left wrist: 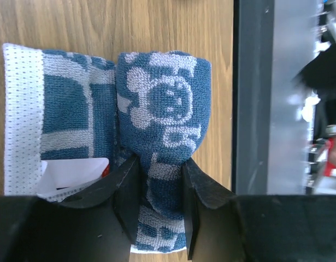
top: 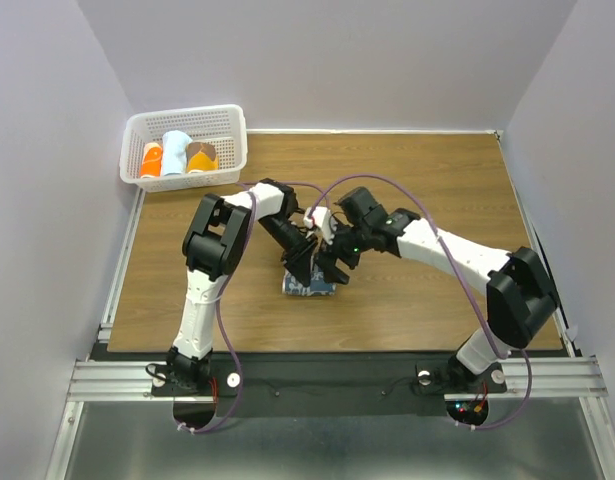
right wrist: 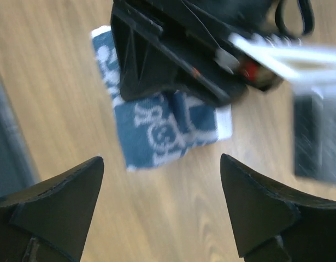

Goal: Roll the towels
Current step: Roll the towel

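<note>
Black fingers of the left claw point(left wrist: 160, 164) pinch the rolled end of the navy towel point(left wrist: 162, 98), closed partway around its thickness. Beside the roll and touching it, the towel's flat remainder lies on the wooden worktop point(left wrist: 157, 22), showing a white hem point(left wrist: 20, 109) and a white label point(left wrist: 75, 174). Above the towel, the right claw point(right wrist: 161, 164) hangs with jaws spread wide, gripping nothing. The towel sits mid-worktop between the two arms. At the far left corner, a white basket point(top: 232, 130) holds three rolled cloths point(top: 175, 152).
</note>
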